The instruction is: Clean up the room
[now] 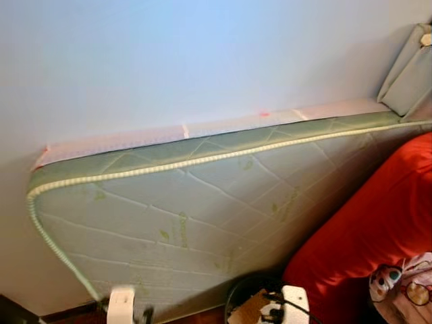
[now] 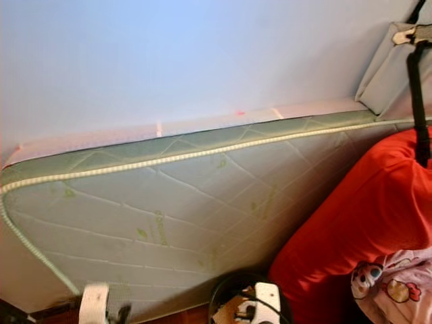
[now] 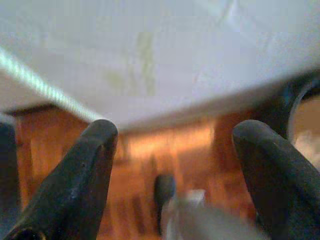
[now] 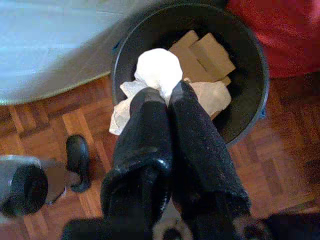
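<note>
I've got the right hand [image 4: 167,95] pinched tight on a crumpled white paper wad [image 4: 159,69], the two black fingers [image 4: 145,135] pressed side by side with the wad sticking out past their tips. It hangs over the black round bin [image 4: 250,55], just inside the rim. In the bin I can see flat pieces of brown cardboard [image 4: 202,55] and more crumpled white paper [image 4: 210,97]; a bit of that paper drapes over the rim toward the wooden parquet floor [image 4: 75,125].

The left hand [image 3: 172,150] is spread wide, nothing between its fingers [image 3: 80,170]. It points at the lower edge of a pale green quilted mattress [image 1: 202,196] with the floor below it; that view is blurred.

From the head camera, the mattress stands on its long edge, leaning against the light blue wall [image 1: 169,54], corded piping running along its top. The bin [image 1: 236,297] sits on the floor at the foot of the mattress, touching or just beside a big red cushion-like bulk [image 1: 364,229] on the robot's right. A patterned cloth with cartoon prints [image 2: 395,287] lies against the lower part of the red bulk. A grey padded piece [image 1: 408,71] leans in the upper right corner by the wall
</note>
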### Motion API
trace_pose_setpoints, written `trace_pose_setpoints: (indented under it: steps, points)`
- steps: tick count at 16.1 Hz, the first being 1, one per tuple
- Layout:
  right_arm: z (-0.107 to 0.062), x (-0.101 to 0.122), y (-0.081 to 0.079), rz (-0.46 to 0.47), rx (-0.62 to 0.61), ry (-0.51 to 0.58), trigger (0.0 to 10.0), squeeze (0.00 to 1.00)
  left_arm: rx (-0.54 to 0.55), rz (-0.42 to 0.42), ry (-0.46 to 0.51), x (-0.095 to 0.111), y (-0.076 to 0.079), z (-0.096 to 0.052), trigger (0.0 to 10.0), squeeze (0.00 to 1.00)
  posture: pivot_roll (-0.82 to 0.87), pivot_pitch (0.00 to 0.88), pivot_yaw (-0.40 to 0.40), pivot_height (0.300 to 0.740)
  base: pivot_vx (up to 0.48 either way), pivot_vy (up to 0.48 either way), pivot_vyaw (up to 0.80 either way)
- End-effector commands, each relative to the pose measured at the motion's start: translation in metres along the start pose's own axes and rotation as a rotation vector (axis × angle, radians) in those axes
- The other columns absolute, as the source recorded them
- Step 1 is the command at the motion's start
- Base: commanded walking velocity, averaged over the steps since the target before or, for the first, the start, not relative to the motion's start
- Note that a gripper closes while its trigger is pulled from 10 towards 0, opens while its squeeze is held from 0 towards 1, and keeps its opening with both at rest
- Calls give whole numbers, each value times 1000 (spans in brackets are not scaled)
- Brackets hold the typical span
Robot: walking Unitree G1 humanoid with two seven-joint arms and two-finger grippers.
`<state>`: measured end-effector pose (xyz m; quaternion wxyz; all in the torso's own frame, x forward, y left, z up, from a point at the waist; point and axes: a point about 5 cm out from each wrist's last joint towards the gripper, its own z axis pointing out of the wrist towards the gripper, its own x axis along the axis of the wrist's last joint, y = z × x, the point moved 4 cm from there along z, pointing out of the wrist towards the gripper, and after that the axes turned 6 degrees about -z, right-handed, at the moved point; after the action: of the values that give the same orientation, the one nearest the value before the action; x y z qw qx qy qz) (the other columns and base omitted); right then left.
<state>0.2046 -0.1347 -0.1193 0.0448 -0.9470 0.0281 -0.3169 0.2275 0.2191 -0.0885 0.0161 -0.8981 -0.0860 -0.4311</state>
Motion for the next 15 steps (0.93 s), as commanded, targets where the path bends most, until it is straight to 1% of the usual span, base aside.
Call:
trace_pose_setpoints:
  steps: [1, 3, 4, 5, 9, 10, 11, 13, 14, 15]
  points:
    - [0, 1, 3, 38, -23, 16, 10000, 0, -11, -20, 72, 19, 4, 4, 10000, 0, 125, 0, -77, 740, 0, 0, 0]
    - [-1, 0, 8, 91, -70, 27, 10000, 0, -47, -25, 168, 45, 14, 9, 10000, 0, 129, 0, -82, 740, 0, 0, 0]
    - [-2, -1, 10, 111, -89, 27, 10000, 0, -61, -26, 202, 54, 18, 10, 10000, 0, 129, 0, -84, 740, 0, 0, 0]
    - [-2, -1, 11, 119, -93, 27, 10000, 0, -67, -21, 212, 57, 20, 10, 10000, 0, 129, 0, -84, 740, 0, 0, 0]
    - [-3, 2, 13, 120, -106, 64, 10000, 0, -83, -32, 252, 61, 24, 7, 10000, 0, 125, 1, -88, 740, 0, 0, 0]
    - [0, 50, 39, 103, -129, 182, 10000, 0, -92, -35, 269, 62, 27, 5, 10000, 0, 126, 4, -93, 740, 0, 0, 0]
    - [0, 56, 41, 94, -127, 199, 10000, 0, -97, -38, 275, 62, 28, 4, 10000, 0, 126, 4, -94, 740, 0, 0, 0]
    - [0, 60, 42, 67, -120, 206, 10000, 0, -100, -44, 284, 61, 29, 2, 10000, 0, 127, 5, -99, 740, 0, 0, 0]
    - [-1, 58, 44, 54, -126, 196, 10000, 0, -99, -47, 284, 60, 30, 2, 10000, 0, 133, 6, -102, 740, 0, 0, 0]
    - [0, 52, 42, 50, -113, 160, 10000, 0, -98, -48, 282, 60, 29, 1, 10000, 0, 133, 7, -102, 740, 0, 0, 0]
